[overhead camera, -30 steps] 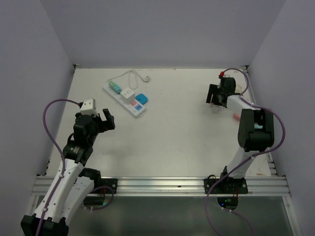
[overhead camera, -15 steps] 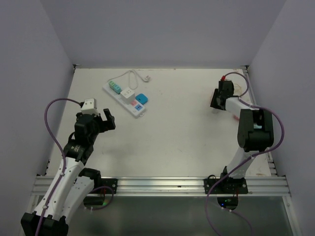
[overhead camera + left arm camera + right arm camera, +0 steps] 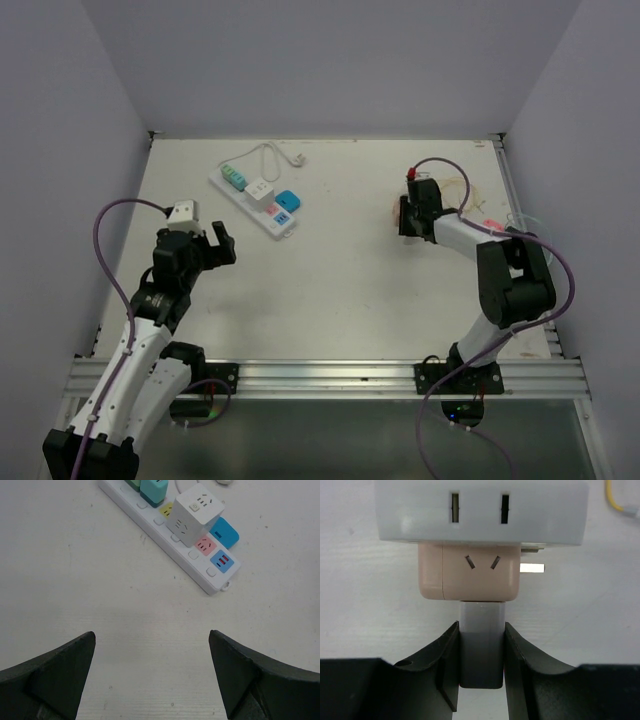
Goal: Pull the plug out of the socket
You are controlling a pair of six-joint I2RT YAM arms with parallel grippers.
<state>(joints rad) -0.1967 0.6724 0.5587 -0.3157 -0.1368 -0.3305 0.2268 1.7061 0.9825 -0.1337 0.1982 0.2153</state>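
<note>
The socket (image 3: 252,201), a long white power strip with coloured outlet faces, lies at the far left. It also shows in the left wrist view (image 3: 165,535). A white cube adapter (image 3: 196,514) and a teal adapter (image 3: 153,490) are plugged into it. My left gripper (image 3: 151,636) is open and empty, hovering short of the strip's near end. It shows in the top view (image 3: 210,245) too. My right gripper (image 3: 481,650) is shut on a grey plug (image 3: 481,630). The plug is joined to a pink cube adapter (image 3: 470,577) and a white block (image 3: 480,510). In the top view the right gripper (image 3: 405,215) is at the centre right, far from the strip.
A blue adapter (image 3: 225,532) lies beside the strip. The strip's white cord (image 3: 268,152) loops toward the back wall. A bare metal prong (image 3: 532,569) sticks out by the pink cube. A yellow cord (image 3: 620,502) and a small pink item (image 3: 490,222) lie near the right edge.
My right gripper has swung from the far right corner leftward and nearer, toward the table's middle. The left arm has barely moved.
</note>
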